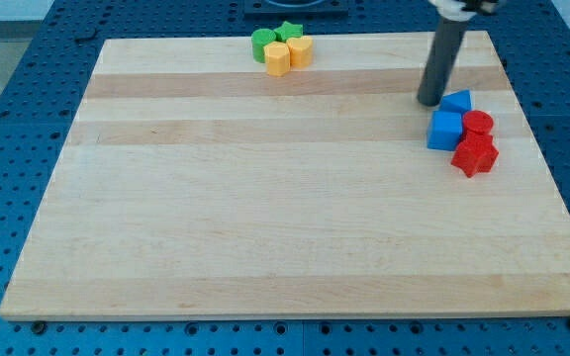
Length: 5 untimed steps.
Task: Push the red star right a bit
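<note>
The top of the rod meets the light grey mount that carries it, which is cut off by the view's top edge, and there are no jaws on it to be open or closed: it is a plain dark rod, and my tip (430, 102) holds nothing. It rests on the wooden board (265, 218) near the view's upper right, just to the view's left of a small blue block (456, 101); whether the two actually touch is hard to tell, since the rod's dark base blends into its shadow. Below and to the view's right of my tip sits a blue cube (444, 130), pressed against a red cylinder (477, 124) on its right, and below that pair lies the red star (475, 155), the farthest of the cluster from my tip, its points blurred so that the star shape is only roughly readable. Well away to the view's left of my tip, by the board's top edge, a second cluster is packed tight: a green cylinder (262, 44), a green star (288, 31) partly hidden behind the others, and two yellow blocks (278, 58) (300, 50) whose exact shapes are hard to make out. No writing or label can be read anywhere. Around the board, a blue perforated table (28, 99) is cut off by every edge.
</note>
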Each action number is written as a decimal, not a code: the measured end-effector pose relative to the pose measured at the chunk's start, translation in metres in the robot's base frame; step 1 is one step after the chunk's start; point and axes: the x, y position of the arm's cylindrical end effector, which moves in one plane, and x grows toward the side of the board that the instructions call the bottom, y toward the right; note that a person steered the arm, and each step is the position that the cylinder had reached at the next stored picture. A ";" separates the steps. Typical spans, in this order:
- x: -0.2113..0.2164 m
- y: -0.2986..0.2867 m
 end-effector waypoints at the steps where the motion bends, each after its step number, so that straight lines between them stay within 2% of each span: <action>1: 0.033 -0.040; 2: 0.077 -0.044; 3: 0.107 -0.014; 5: 0.112 0.038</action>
